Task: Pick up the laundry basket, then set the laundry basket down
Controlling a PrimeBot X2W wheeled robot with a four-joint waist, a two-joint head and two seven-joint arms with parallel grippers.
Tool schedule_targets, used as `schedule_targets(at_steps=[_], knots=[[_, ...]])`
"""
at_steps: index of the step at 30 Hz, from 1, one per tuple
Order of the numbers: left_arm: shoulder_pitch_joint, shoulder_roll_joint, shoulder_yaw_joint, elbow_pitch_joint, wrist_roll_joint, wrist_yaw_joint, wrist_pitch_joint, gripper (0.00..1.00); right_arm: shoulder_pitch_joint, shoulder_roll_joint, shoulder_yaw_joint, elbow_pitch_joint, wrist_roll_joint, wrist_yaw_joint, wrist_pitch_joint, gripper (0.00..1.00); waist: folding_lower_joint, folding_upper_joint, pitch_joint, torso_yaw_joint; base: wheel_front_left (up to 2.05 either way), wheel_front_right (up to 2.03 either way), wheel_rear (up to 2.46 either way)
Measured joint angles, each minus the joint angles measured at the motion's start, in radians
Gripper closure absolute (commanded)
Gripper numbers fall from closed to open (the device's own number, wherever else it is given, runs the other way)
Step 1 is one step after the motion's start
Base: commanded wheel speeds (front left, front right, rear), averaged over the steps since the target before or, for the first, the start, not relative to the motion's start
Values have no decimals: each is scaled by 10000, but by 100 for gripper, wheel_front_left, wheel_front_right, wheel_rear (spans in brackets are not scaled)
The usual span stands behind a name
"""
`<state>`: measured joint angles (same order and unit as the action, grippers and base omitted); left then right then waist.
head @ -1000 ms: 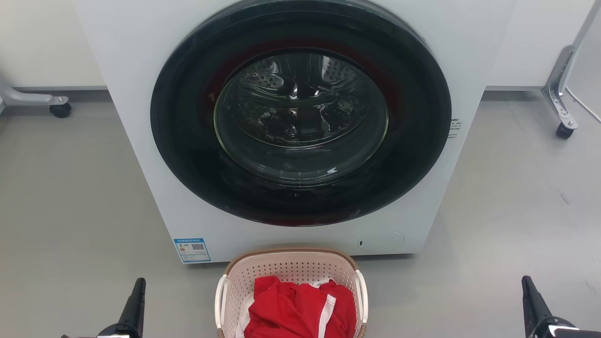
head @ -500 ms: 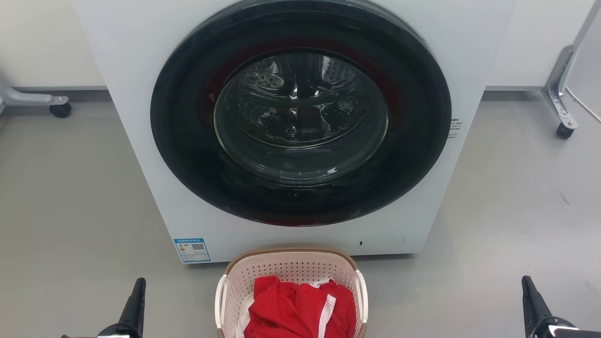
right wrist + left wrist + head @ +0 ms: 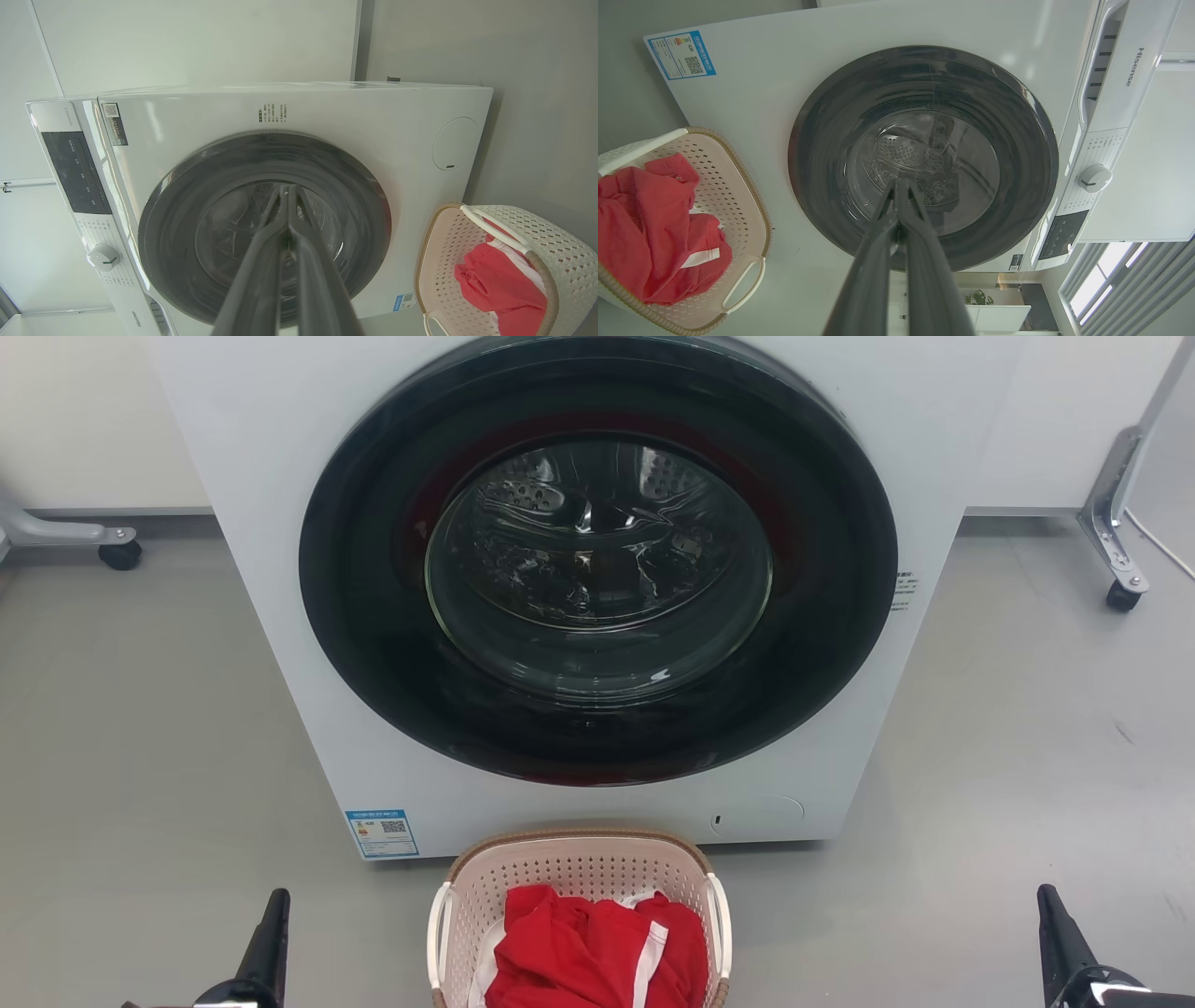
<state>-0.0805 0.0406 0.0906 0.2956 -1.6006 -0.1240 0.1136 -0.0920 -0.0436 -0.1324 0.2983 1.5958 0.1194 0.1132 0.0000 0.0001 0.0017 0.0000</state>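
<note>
Now the basket (image 3: pixel 579 870) sits between the left gripper (image 3: pixel 277 899) and the right gripper (image 3: pixel 1045 894), both pinched closed, empty, not touching it.

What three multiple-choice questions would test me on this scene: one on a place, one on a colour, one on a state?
1. Where is the basket relative to the washer?
A. On top of it
B. On the floor in front of it
C. Inside it

2. What colour is the cloth in the basket?
A. Blue
B. Red
C. Green

3. The washer's door is:
A. Shut
B. Wide open
C. Taken off

Answers: 1 B, it stands at the washer's foot. 2 B, the cloth is red with white trim. 3 A, the glass sits flush in its dark ring.
</note>
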Motion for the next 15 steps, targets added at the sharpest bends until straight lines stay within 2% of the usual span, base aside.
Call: schedule_targets(at_steps=[15], knots=[[0,-2,0,-2,0,0,0,100,0,2,0,0,0,10,0,100,0,0,0,0,0,0,0]])
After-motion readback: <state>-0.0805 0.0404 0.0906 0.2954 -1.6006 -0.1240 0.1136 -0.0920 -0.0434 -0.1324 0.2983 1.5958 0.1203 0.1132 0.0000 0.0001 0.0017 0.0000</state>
